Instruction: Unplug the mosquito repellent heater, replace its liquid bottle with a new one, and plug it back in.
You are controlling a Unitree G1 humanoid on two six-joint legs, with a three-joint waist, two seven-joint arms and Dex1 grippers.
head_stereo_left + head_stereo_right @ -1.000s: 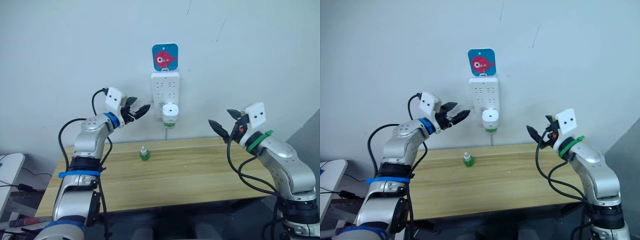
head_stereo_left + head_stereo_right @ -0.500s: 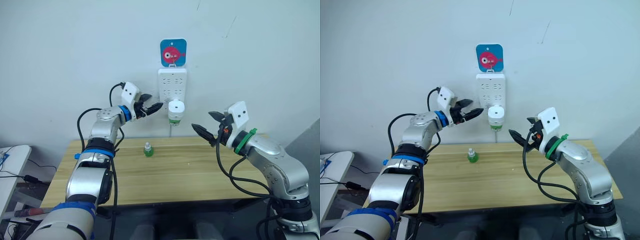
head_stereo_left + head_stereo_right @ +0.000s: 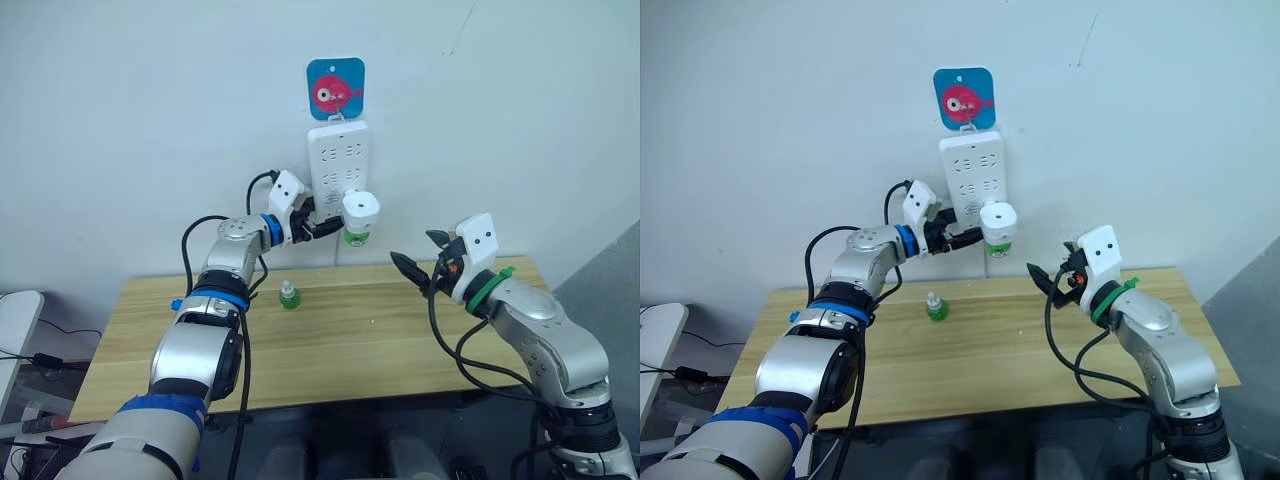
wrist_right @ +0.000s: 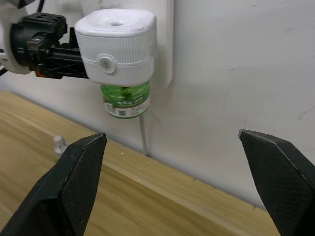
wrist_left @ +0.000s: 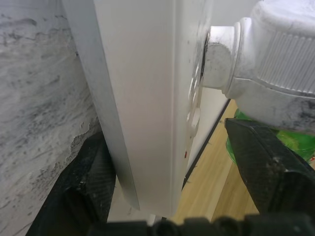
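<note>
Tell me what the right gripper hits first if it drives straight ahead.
Probably the heater plugged into the power strip. The right gripper, fingers open, points at it, though the wall beside it may come first.

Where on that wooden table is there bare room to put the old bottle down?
Most of the table is bare: the whole near half, the far left end, and the stretch right of the small green bottle towards the right gripper. It is crowded up at the wall, where the left gripper sits against the power strip beside the mosquito repellent heater.
</note>
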